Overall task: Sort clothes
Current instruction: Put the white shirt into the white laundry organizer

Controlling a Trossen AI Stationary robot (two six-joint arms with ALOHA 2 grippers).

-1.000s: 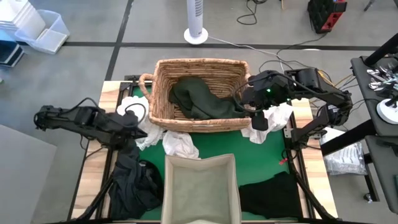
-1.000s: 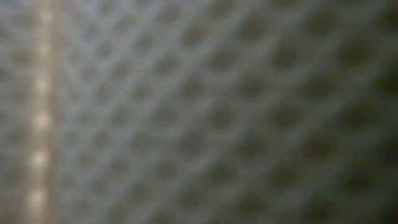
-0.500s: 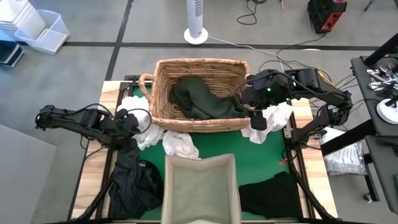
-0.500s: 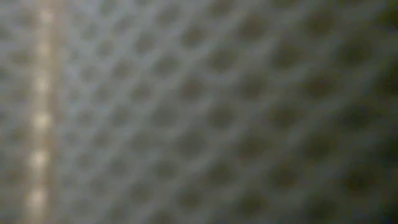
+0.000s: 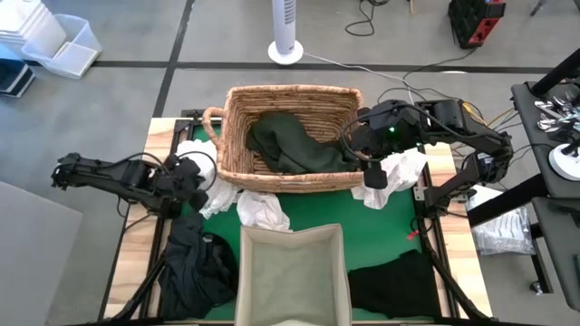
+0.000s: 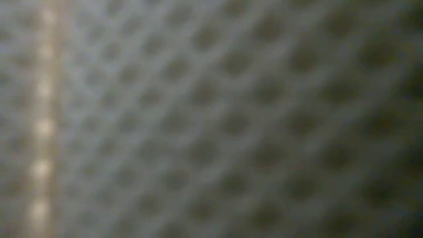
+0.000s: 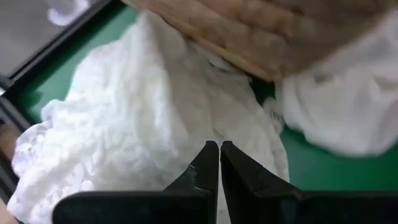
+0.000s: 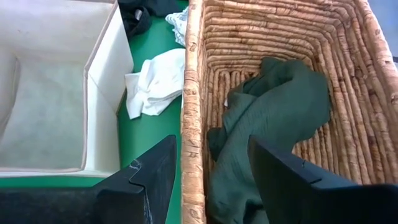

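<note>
A white lacy garment (image 7: 143,118) lies on the green mat by the wicker basket's left near corner, and it also shows in the high view (image 5: 210,192). My left gripper (image 7: 219,147) is shut above it, as the high view (image 5: 196,176) also shows. A dark green garment (image 8: 273,106) lies inside the basket (image 5: 290,98). My right gripper (image 8: 211,149) hangs open and empty over the basket's right wall, which also shows in the high view (image 5: 370,161). Another white garment (image 5: 263,210) lies in front of the basket. My left gripper has its shut fingertips above the white garment, by a raised crease (image 7: 210,127) near its middle. It holds nothing there. The garment lies on the mat.
A white fabric bin (image 5: 292,237) stands at the near centre, and its wall fills the low view. Black garments lie at the near left (image 5: 195,263) and near right (image 5: 394,282). White cloth (image 5: 401,170) lies to the right of the basket.
My left gripper has shifted a little toward the table's far side, to the white garment beside the basket.
</note>
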